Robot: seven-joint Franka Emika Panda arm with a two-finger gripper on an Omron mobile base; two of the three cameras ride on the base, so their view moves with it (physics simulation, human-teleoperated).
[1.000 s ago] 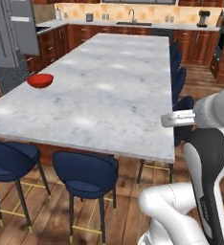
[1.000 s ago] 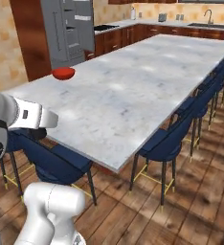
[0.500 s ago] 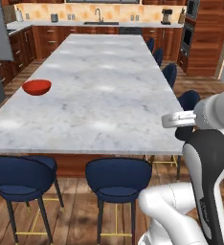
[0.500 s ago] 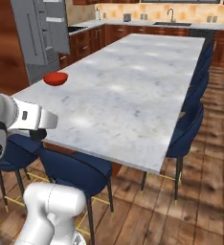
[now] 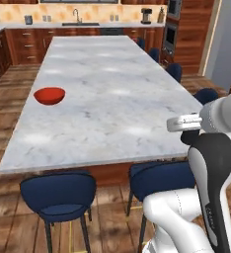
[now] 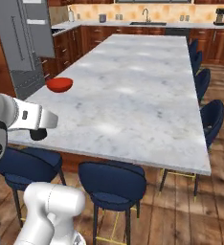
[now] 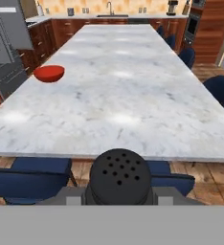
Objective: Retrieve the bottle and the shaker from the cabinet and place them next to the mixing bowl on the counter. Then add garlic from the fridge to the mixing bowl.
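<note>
Black, round-topped and dotted with small holes, the shaker (image 7: 118,177) is sitting clamped in the pincer (image 7: 118,194), facing the marble worktop (image 7: 128,95) and red mixing bowl (image 7: 49,73) at far left.

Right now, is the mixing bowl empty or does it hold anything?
Apparently empty: the mixing bowl shows plain red inside on the counter, though its floor is partly hidden. The claw grips the shaker.

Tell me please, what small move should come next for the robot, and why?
Probably carry on toward the left end of the counter and bring the tool closer to the mixing bowl. The hand view shows the shaker gripped in the tool, short of the counter's near edge, while the bowl sits far off to the left.
</note>
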